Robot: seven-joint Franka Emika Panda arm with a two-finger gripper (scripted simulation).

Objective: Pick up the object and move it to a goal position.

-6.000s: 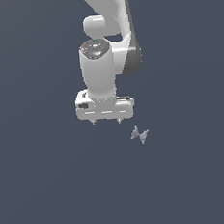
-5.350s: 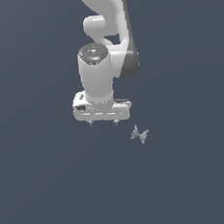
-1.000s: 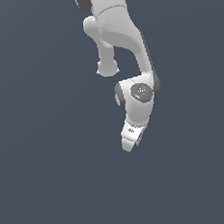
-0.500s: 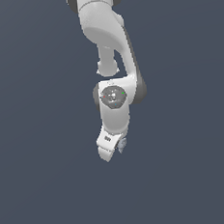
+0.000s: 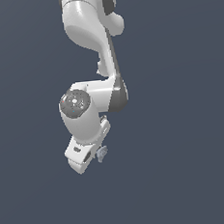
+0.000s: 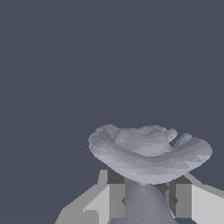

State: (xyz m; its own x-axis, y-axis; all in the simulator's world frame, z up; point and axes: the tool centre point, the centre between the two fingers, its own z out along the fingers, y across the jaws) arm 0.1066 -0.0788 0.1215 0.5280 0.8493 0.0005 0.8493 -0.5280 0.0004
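Observation:
The object (image 5: 102,153), a tiny pale grey-blue piece with lobed edges, peeks out beside the white hand of the arm in the exterior view. The wrist view shows the object (image 6: 148,153) large and close, a wavy bowl-like shape on a stem that sits between the two fingers (image 6: 111,199). My gripper (image 6: 142,201) is shut on that stem. In the exterior view the gripper (image 5: 100,156) is tilted toward that view's left and its fingertips are mostly hidden behind the hand body.
A plain dark grey-blue surface fills both views. The white arm (image 5: 92,33) comes down from the top of the exterior view.
The object has left its spot on the floor and now rides in the gripper. Over the last second the hand has swung toward the exterior view's left and tilted further.

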